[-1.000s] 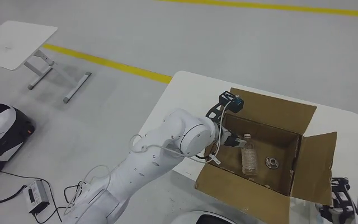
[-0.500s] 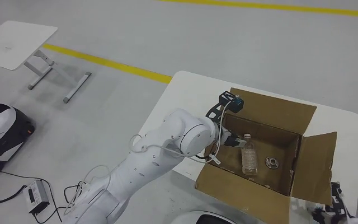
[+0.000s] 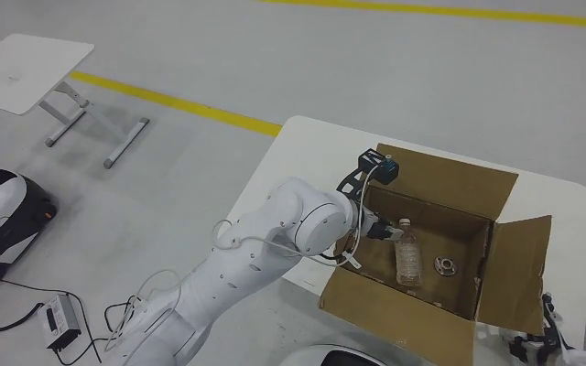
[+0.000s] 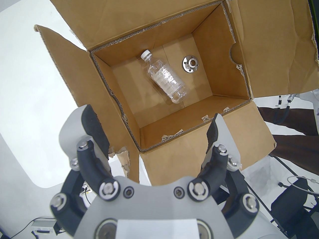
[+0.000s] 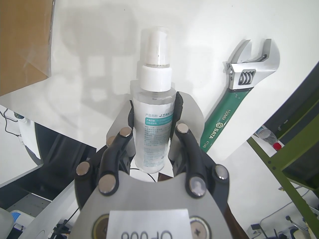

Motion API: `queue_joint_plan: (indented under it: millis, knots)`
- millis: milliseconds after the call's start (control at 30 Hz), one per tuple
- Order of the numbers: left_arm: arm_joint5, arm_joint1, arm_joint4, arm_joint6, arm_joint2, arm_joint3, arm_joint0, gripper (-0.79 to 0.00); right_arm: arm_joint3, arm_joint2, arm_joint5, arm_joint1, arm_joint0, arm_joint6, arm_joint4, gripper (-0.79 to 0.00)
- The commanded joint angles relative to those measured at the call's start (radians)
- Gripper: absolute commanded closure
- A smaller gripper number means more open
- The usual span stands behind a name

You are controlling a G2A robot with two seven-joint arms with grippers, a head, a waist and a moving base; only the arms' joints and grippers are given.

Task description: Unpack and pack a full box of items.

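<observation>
One white table (image 3: pixel 284 156) holds one open brown box (image 4: pixel 139 13). The left gripper (image 4: pixel 153 118) hangs wide open above it, empty. The right gripper (image 5: pixel 154 101) squeezes one spray bottle (image 5: pixel 153 130), near one green wrench (image 5: pixel 224 115). In the box lie one clear bottle (image 4: pixel 164 78) and one tiny metal ring (image 4: pixel 190 63).

Grey floor (image 3: pixel 302 64) with yellow lines (image 3: pixel 165 101) (two), and a small white side table (image 3: pixel 37 69).

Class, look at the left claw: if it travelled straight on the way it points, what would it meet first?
Most likely the box: the open left claw aims inside it, at the near wall or bare floor just short of the bottle. Depth is unclear, so it might touch the bottle first.
</observation>
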Motion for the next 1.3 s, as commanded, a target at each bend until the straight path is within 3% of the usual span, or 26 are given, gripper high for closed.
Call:
queue_joint_plan:
  millis: [0, 233, 600, 800, 1133, 1267]
  knots:
    - [0.0, 0.0, 0.0, 0.0, 0.0, 0.0, 0.0, -0.785, -0.016, 0.014, 0.004, 0.002, -0.002, -0.002, 0.019, 0.0]
    - [0.0, 0.0, 0.0, 0.0, 0.0, 0.0, 0.0, -0.785, -0.164, 0.164, 0.01, 0.013, -0.042, -0.033, 0.159, 0.0]
    - [0.0, 0.0, 0.0, 0.0, 0.0, 0.0, 0.0, -0.785, -0.535, 0.448, -0.049, 0.016, -0.175, -0.212, 0.491, 0.0]
    - [0.0, 0.0, 0.0, 0.0, 0.0, 0.0, 0.0, -0.785, -0.535, 0.517, -0.203, 0.022, -0.203, -0.33, 0.563, 0.0]
    - [0.0, 0.0, 0.0, 0.0, 0.0, 0.0, 0.0, -0.785, -0.535, 0.517, -0.203, 0.022, -0.203, -0.33, 0.563, 0.0]
    - [-0.03, 0.006, 0.027, 0.064, -0.026, -0.031, 0.034, -0.785, -0.535, 0.483, -0.21, 0.025, -0.197, -0.375, 0.575, 0.0]
